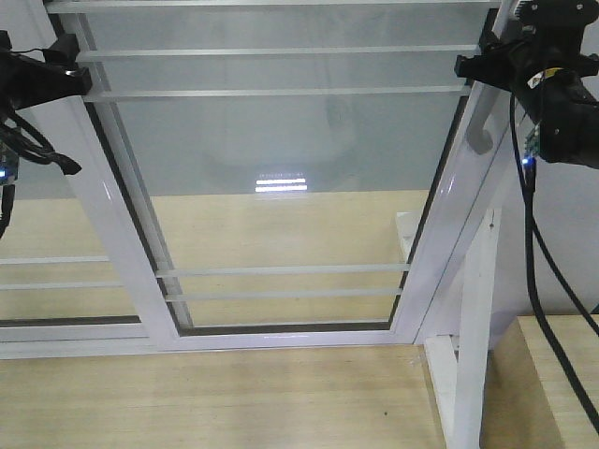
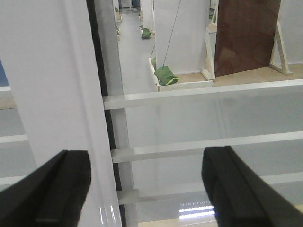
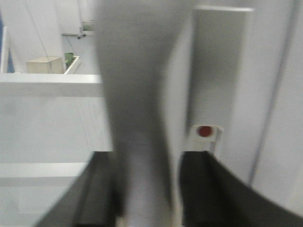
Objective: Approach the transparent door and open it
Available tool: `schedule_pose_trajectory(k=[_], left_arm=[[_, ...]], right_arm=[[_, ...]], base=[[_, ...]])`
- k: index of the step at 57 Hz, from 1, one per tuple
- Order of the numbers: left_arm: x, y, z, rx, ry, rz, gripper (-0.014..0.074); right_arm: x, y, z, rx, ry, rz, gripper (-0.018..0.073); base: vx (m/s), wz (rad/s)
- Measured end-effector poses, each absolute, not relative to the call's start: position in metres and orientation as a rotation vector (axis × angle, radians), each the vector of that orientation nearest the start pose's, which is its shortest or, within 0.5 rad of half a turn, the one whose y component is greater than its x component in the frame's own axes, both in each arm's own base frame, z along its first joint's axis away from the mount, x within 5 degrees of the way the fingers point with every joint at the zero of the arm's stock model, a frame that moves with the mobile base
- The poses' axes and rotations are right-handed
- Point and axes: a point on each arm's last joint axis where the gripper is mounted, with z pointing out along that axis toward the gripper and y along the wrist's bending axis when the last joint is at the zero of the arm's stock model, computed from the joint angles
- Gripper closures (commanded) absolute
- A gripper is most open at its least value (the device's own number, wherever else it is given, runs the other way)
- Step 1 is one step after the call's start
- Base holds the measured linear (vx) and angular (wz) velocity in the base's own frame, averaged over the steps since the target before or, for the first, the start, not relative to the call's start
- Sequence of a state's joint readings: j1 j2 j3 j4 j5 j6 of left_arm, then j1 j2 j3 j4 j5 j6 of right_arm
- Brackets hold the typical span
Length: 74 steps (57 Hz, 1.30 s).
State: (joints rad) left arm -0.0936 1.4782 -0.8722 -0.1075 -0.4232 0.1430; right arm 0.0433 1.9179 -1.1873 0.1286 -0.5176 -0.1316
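Over wood flooring (image 1: 234, 393), the transparent door (image 1: 281, 150) has its handle (image 3: 137, 71) clamped by the right claw (image 3: 149, 158); left claw (image 2: 147, 153) gapes empty.

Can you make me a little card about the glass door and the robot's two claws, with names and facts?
door: clear glass in a shiny white frame
bars: thin, white, running across the glass
handle: curved, grey, on the side by the right claw
right claw: one finger on each side of the handle; too blurry to tell if it squeezes
left claw: open, empty, facing the door
floor: light wood
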Motion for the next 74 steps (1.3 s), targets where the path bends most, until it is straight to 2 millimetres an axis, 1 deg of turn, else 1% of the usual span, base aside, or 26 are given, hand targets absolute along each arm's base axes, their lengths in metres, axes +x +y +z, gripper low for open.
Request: schedule_pose_trajectory(k=[3,5,17,28,40,55,61,69,74], left_arm=[[0.33,-0.027,0.294,0.082,1.666,0.0,0.0006],[0.33,-0.027,0.294,0.082,1.666,0.0,0.0006],[0.33,-0.027,0.294,0.082,1.666,0.0,0.0006],[0.33,-0.027,0.294,0.082,1.666,0.0,0.0006],[0.33,-0.027,0.294,0.082,1.666,0.0,0.0006],[0.33,-0.027,0.294,0.082,1.666,0.0,0.0006],[0.33,-0.027,0.294,0.082,1.666,0.0,0.0006],[0.33,-0.027,0.294,0.082,1.666,0.0,0.0006],[0.33,-0.027,0.294,0.082,1.666,0.0,0.0006]], right_arm=[[0.436,0.018,0.231,-0.022,1.699,-0.03,0.0537],[0.436,0.019,0.231,-0.037,1.698,-0.033,0.0575],[0.435,0.031,0.231,-0.059,1.697,-0.015,0.057],[0.434,0.051,0.231,-0.084,1.689,0.018,0.0568],[0.43,0.085,0.231,-0.149,1.678,0.074,0.0568],[0.42,0.141,0.23,-0.282,1.647,0.168,0.0568],[0.416,0.161,0.228,-0.337,1.638,0.197,0.0568],[0.41,0.182,0.228,-0.376,1.625,0.238,0.0568],[0.407,0.191,0.229,-0.392,1.617,0.257,0.0568]], base=[[0.0,0.0],[0.0,0.0],[0.0,0.0],[0.0,-0.01],[0.0,0.0],[0.0,0.0],[0.0,0.01],[0.0,0.01],[0.0,0.0]])
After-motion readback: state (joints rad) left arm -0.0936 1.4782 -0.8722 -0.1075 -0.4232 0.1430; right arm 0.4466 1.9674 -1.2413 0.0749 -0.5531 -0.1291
